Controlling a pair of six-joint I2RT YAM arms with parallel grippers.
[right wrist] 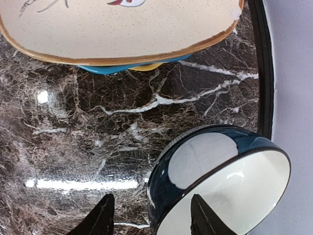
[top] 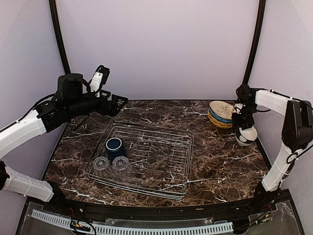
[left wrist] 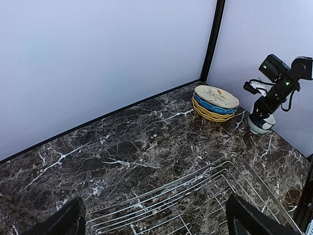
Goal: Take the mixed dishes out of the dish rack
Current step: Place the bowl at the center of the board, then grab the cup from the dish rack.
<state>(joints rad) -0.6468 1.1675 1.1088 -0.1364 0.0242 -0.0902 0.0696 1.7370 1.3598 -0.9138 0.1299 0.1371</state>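
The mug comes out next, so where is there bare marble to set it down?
Bare tabletop lies between the dish rack and the stacked plates, and right of the rack, on the near side of the bowl. The back right corner is crowded: plates, bowl and right tool sit close together.

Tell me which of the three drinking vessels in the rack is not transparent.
The dark blue mug, just behind the two clear glasses; it alone is opaque.
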